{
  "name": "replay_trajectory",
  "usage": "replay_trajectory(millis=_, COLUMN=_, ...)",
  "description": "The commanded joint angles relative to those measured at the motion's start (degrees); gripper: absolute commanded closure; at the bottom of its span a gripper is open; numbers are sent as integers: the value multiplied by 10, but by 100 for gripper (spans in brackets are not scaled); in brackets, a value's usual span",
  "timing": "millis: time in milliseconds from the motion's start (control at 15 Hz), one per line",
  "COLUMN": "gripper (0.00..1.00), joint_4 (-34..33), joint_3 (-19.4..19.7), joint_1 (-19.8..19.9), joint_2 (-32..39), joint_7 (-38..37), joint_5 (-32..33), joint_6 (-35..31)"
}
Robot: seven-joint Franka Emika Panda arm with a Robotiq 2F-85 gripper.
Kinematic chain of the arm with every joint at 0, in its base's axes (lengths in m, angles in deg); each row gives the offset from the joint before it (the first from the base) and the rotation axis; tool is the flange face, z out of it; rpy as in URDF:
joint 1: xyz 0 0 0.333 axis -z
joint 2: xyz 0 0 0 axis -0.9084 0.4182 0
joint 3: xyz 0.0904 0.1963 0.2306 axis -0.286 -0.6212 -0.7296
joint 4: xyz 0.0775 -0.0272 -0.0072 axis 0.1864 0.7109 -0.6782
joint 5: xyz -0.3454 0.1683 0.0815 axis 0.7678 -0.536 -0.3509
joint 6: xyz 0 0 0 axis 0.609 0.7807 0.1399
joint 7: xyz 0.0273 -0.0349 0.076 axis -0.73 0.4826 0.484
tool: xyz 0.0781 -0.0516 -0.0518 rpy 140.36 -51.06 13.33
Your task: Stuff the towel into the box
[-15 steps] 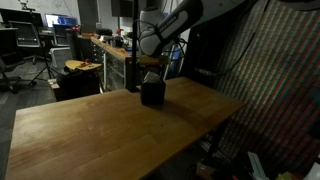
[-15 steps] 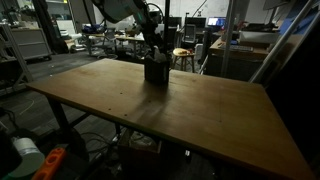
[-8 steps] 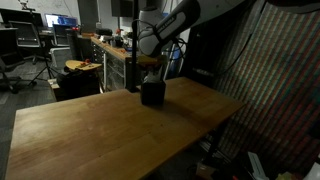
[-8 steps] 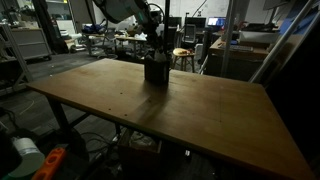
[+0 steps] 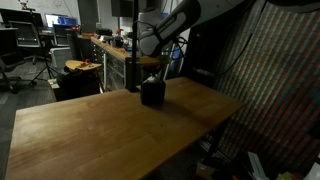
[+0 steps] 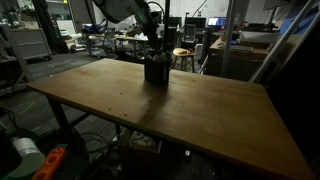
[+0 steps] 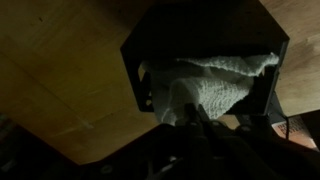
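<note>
The black box (image 5: 152, 94) (image 6: 156, 71) stands upright near the far edge of the wooden table. In the wrist view its dark walls (image 7: 135, 70) frame the pale grey-white towel (image 7: 215, 85), which lies bunched inside. My gripper (image 7: 195, 112) hangs straight above the box opening in both exterior views (image 5: 152, 72) (image 6: 153, 52). Its fingers are shut together, with the tips down at the towel's near edge. I cannot tell whether any fabric is pinched between them. In both exterior views the towel's pale top shows at the box rim.
The wooden table (image 5: 100, 130) (image 6: 190, 115) spreads wide around the box. Its far edge runs close behind the box. Beyond it stand a cluttered workbench (image 5: 105, 50), office chairs (image 5: 30, 45) and a stool (image 6: 182, 55).
The gripper's fingers have gone from wide open to shut over the towel in the box. The arm and box have stayed in place.
</note>
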Motion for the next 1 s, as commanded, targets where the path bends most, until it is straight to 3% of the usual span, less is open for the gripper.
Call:
replay_trajectory(millis=0, gripper=100, joint_4=2, joint_3=-6, joint_1=-6, joint_2=-14, joint_7=28, joint_5=0, joint_6=49)
replay_trajectory(millis=333, gripper=100, joint_4=-7, joint_3=-22, joint_1=-4, joint_2=11, joint_7=44, joint_5=-9, joint_6=70)
replay_trajectory(millis=867, gripper=99, joint_4=-52, joint_3=-18, joint_1=7, joint_2=101, joint_7=47, joint_5=-27, joint_6=45)
replay_trajectory(millis=933, gripper=73, joint_4=-58, joint_3=-17, joint_1=9, joint_2=102, joint_7=49, joint_5=-30, joint_6=44)
